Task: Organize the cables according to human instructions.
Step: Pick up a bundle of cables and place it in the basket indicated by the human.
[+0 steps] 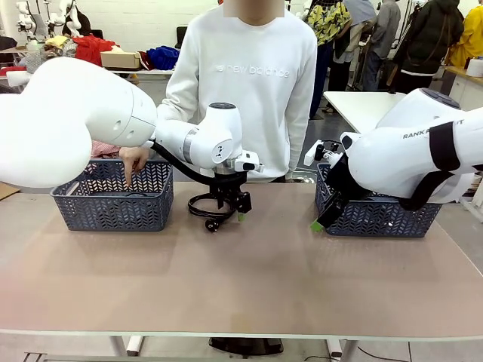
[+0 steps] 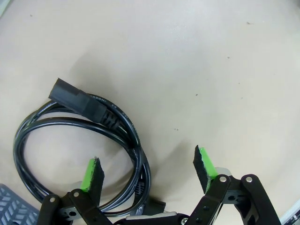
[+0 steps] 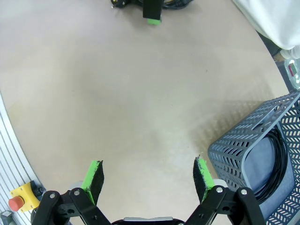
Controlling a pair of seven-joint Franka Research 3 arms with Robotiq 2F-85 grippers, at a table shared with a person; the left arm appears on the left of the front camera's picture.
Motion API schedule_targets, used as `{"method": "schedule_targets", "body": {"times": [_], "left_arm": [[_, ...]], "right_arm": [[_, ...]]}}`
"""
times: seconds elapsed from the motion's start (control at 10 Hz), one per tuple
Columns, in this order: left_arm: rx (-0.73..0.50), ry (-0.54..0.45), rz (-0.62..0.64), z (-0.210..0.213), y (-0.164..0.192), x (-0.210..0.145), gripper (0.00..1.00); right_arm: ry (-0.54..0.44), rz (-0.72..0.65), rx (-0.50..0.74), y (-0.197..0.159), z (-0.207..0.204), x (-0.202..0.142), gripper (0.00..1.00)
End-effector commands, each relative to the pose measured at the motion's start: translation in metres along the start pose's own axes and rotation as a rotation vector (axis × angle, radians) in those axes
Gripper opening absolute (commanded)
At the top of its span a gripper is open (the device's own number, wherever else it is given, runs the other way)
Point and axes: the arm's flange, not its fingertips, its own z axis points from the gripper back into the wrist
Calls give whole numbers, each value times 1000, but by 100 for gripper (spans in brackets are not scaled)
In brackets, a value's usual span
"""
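Left tool [image 2: 146,168] spread wide, empty, low over desk [image 2: 187,70]; cable [image 2: 75,140] coil lies lower left in wrist frame, crossing under one finger. Right tool [image 3: 147,176] spread, empty, beside basket [image 3: 234,159].

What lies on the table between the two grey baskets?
In the front view, a coiled black cable lies on the table between the left basket and the right basket. The open left gripper hangs just over it. The rest is bare tabletop.
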Motion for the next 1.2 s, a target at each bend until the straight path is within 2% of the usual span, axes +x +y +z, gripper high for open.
{"method": "schedule_targets", "body": {"times": [0.0,0.2,0.9,1.0,1.1], "left_arm": [[1,6,18,0,4,1,100],[6,13,14,-3,7,1,96],[22,-12,24,-2,9,-1,35],[26,-16,28,-1,9,-2,38],[33,-18,33,-1,9,-2,18]], "right_arm": [[4,2,-6,-1,1,1,100],[4,2,-6,-1,1,1,100],[4,2,-6,-1,1,1,100],[4,2,-6,-1,1,1,100],[4,2,-6,-1,1,1,100]]}}
